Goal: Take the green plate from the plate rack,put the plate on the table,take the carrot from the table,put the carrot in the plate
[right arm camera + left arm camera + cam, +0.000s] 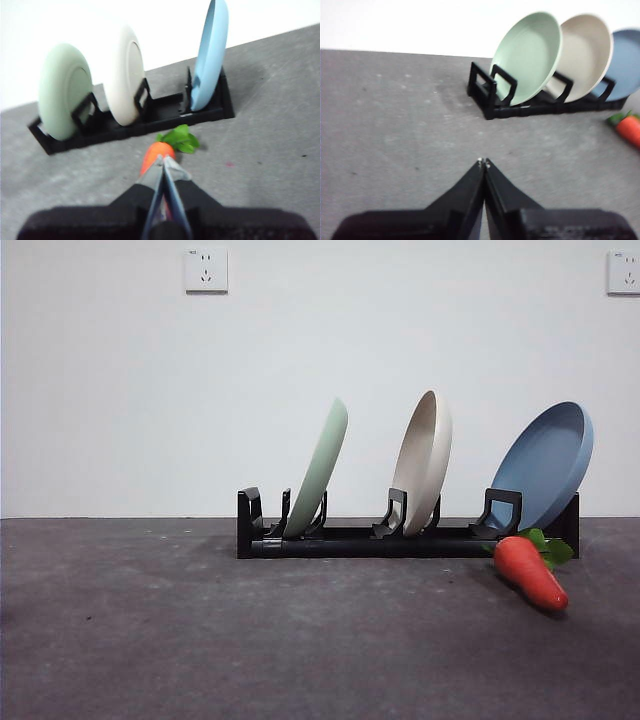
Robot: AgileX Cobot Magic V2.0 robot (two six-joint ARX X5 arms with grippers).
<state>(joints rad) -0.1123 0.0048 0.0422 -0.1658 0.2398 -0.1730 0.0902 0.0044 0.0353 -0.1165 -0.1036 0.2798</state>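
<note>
The green plate (320, 468) stands on edge in the left slot of the black plate rack (400, 538) on the dark grey table (200, 640). It also shows in the left wrist view (530, 56) and the right wrist view (64, 97). The carrot (530, 570) lies on the table in front of the rack's right end, leaves toward the rack. My left gripper (483, 162) is shut and empty, well short of the rack. My right gripper (165, 161) is shut and empty, well short of the carrot (156, 152). Neither arm shows in the front view.
A beige plate (423, 460) stands in the rack's middle slot and a blue plate (545, 465) leans in the right slot. A white wall with two sockets stands behind the table.
</note>
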